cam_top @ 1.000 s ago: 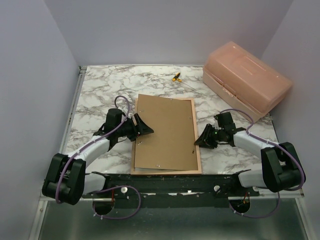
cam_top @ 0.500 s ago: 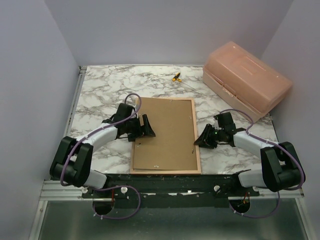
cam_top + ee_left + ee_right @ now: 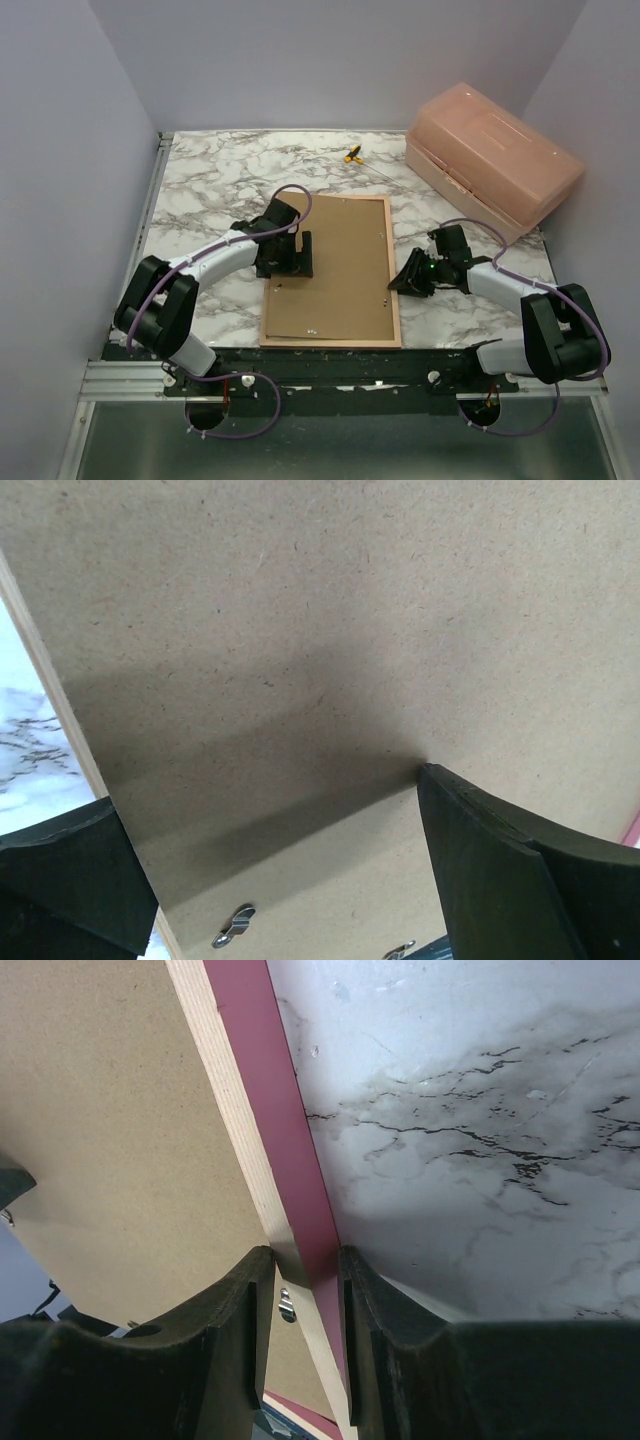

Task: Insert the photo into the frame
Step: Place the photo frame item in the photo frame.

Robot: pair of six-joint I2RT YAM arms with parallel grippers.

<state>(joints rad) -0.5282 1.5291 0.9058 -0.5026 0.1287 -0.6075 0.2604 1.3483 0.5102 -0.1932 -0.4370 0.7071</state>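
The frame (image 3: 394, 290) lies face down near the table's front, its pink rim showing along the right side. A brown backing board (image 3: 345, 265) covers its back. The photo is hidden. My left gripper (image 3: 296, 257) hovers open over the board's left part, and the left wrist view shows its fingers spread wide above the brown board (image 3: 320, 630), with one fingertip (image 3: 470, 830) close to the surface. My right gripper (image 3: 402, 283) is shut on the frame's right edge. In the right wrist view the pink and pale wood edge (image 3: 290, 1160) runs between the fingers of that gripper (image 3: 305, 1272).
A salmon plastic box (image 3: 492, 160) stands at the back right. A small yellow and black object (image 3: 352, 155) lies behind the frame. Marble tabletop (image 3: 200, 190) shows to the left. Small metal clips (image 3: 232, 926) sit on the brown surface. Walls close in on both sides.
My left gripper has turned in place above the board's left part and opened wider. The right gripper and the frame have stayed put.
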